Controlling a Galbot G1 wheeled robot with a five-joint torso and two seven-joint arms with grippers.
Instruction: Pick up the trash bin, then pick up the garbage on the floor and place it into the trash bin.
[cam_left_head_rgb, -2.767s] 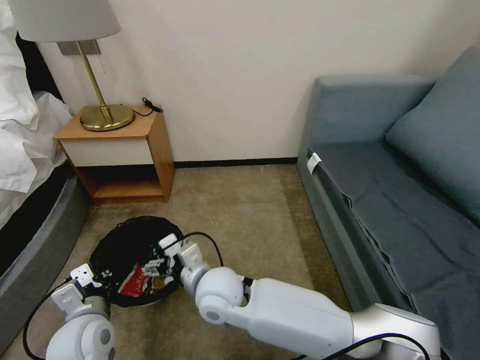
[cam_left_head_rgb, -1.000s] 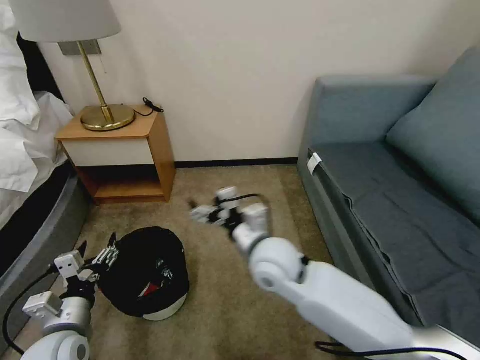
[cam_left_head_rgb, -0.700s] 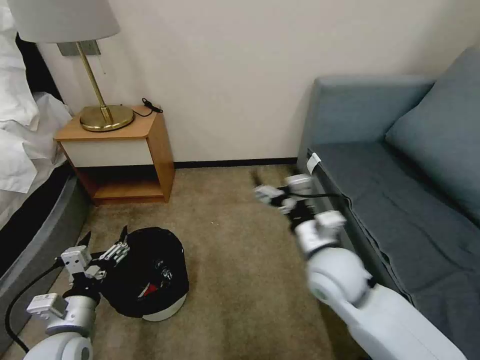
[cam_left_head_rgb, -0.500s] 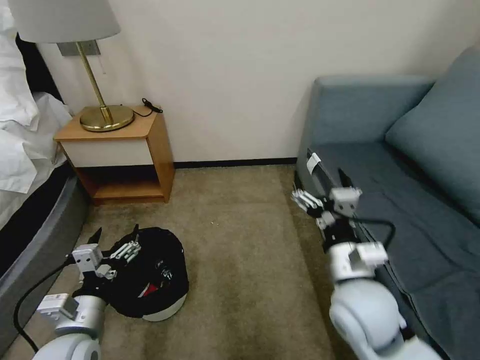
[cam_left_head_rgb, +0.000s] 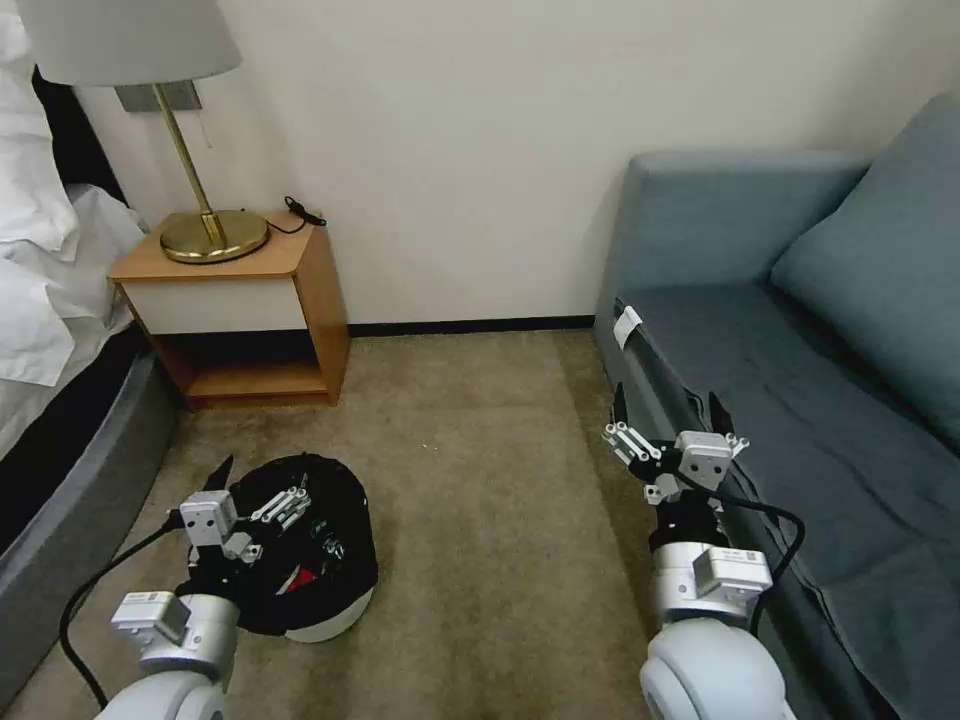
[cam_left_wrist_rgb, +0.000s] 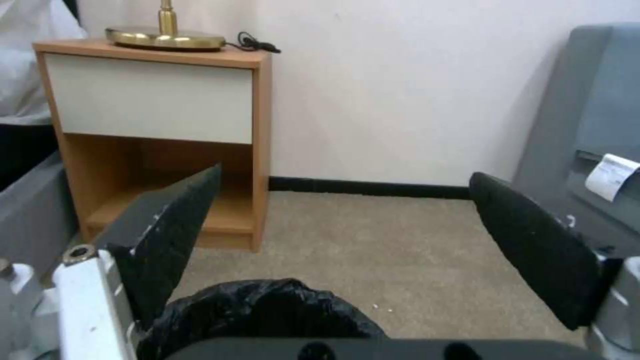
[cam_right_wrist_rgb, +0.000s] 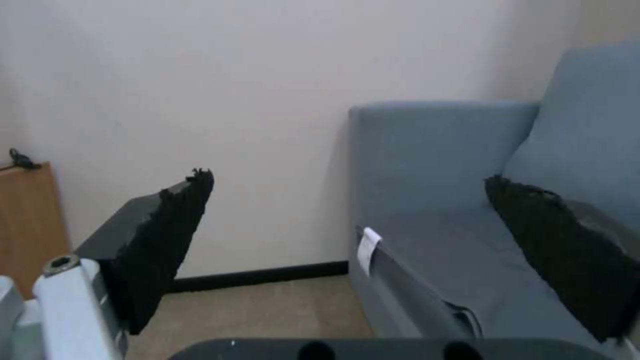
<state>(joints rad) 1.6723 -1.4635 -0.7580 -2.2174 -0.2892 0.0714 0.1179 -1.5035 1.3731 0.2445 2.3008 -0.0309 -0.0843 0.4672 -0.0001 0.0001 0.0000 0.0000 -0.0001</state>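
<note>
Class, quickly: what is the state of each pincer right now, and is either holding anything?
Left pincer: open, holding nothing, over the left rim of the trash bin.
Right pincer: open, holding nothing, raised by the sofa front.

left gripper (cam_left_head_rgb: 246, 478) agape, raised | right gripper (cam_left_head_rgb: 665, 412) agape (fingertips up), raised

Both arms: glossy white rounded shells, ball-like joints, silver-grey wrist collars with small white label. Black cable runs in loop beside each wrist.

Left gripper (cam_left_head_rgb: 250, 478): white block at base, metal links with screws, two black pointed fingers (cam_left_wrist_rgb: 170, 235) with rough textured pads.

Right gripper (cam_left_head_rgb: 665, 412): same build, white box, silver linkage, black tapered fingers (cam_right_wrist_rgb: 560, 250) with frayed-looking edge. Grey screw head on white finger mount in both wrist views.
</note>
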